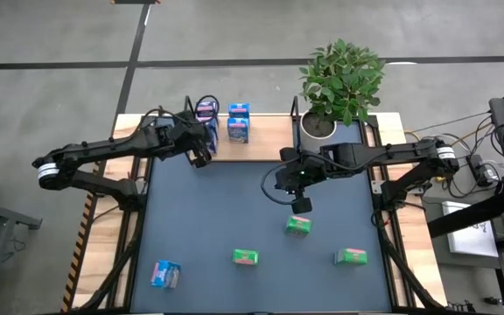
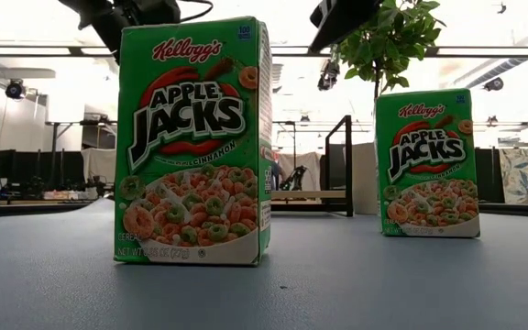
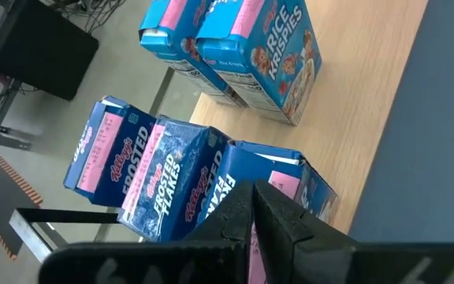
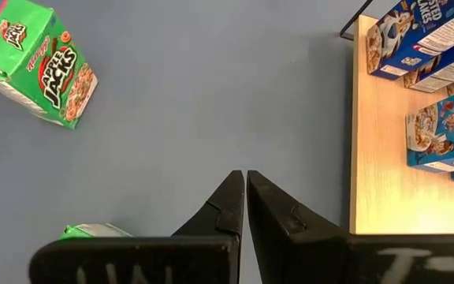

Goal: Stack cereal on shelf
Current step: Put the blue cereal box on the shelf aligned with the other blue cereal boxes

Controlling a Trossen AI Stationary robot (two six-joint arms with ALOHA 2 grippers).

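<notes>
both grippers are fully closed and holding nothing right now. the left gripper (image 1: 201, 156) sits at the far left, fingers pinched together right by the frosted flakes boxes (image 3: 152, 170), maybe grazing the nearest one, can't tell for sure. the right gripper (image 1: 301, 205) hangs over the middle of the dark mat (image 1: 217, 219), jaws shut, just above a green apple jacks box (image 1: 298, 225) but not touching it.

count of cereal: three frosted flakes (dark blue) standing side by side on the shelf (image 1: 265, 131), the wooden board along the far edge. two rice krispies (light blue) (image 3: 243, 47) also on the shelf, just right of the flakes. three green apple jacks on the mat: the one under the right gripper, another (image 1: 245, 256) near centre, a third (image 1: 351, 256) near right. one more light blue box (image 1: 165, 274) stands upright at the near left corner of the mat. so five on the shelf, four on the mat.

potted plant (image 1: 339, 83) at the shelf's right end.
</notes>
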